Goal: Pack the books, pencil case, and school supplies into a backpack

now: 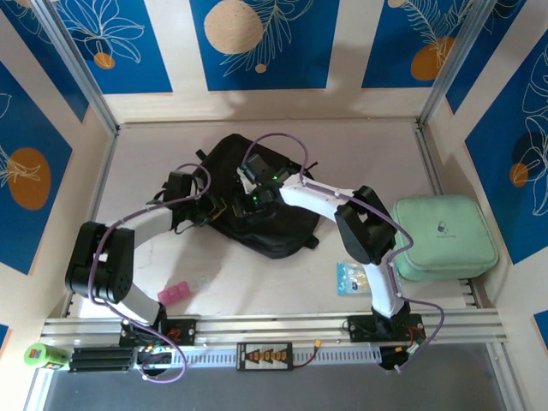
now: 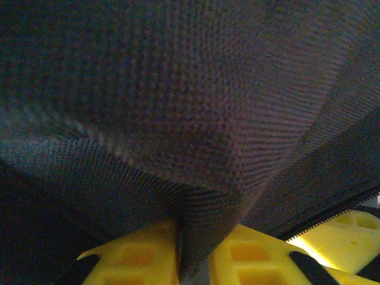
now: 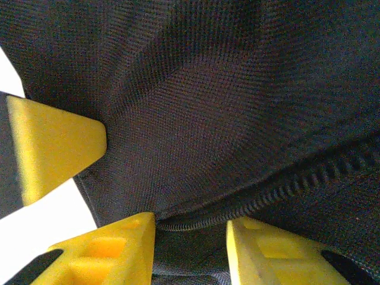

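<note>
The black backpack (image 1: 282, 233) lies at mid table with both arms reaching onto it. My left gripper (image 1: 218, 207) (image 2: 193, 240) is shut on a fold of the backpack's fabric (image 2: 196, 202), which is pinched between its yellow fingers (image 2: 136, 255). My right gripper (image 1: 254, 195) (image 3: 190, 237) stands open, its jaws either side of the zip edge (image 3: 237, 205) of the backpack (image 3: 208, 107). The pencil case (image 1: 443, 235), a mint-green zip case, lies at the right. A pink bottle (image 1: 174, 294) and a small blue-printed packet (image 1: 350, 278) lie near the front. The books are out of view.
Patterned blue-and-cream walls close in the table on three sides. A metal rail (image 1: 274, 325) runs along the near edge with both arm bases. A green object (image 1: 43, 354) sits at the front left corner. One end of the pink bottle is clear.
</note>
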Tool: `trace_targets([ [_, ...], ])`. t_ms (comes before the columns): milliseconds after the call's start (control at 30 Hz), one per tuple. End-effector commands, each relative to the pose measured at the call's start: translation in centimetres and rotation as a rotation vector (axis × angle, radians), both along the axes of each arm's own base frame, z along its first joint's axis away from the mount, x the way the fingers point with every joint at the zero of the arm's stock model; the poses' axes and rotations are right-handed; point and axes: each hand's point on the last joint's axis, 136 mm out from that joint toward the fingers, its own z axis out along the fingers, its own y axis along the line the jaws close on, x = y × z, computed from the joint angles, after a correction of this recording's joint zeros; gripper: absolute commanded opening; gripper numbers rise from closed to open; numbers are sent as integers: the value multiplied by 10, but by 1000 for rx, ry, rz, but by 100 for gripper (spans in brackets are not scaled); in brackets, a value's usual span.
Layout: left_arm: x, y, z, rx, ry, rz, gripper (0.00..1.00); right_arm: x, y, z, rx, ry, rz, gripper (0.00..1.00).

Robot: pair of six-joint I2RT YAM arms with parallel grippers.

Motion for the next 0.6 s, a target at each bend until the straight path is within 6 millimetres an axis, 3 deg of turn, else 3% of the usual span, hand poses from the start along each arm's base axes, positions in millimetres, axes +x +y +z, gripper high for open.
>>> trace_targets([
  [0, 18, 4, 14, -10, -73, 4, 10, -22, -30, -21, -107, 60, -1, 36],
  [100, 18, 3, 16, -9, -106, -21, 0, -22, -36, -22, -107, 51, -30, 35],
  [267, 17, -4, 24, -36, -193, -82, 0, -9, -41, -4, -65, -13, -84, 35],
  [567, 2, -28, 29, -166, -237, -134, 0, -6, -39, 71, 58, -177, -56, 35],
])
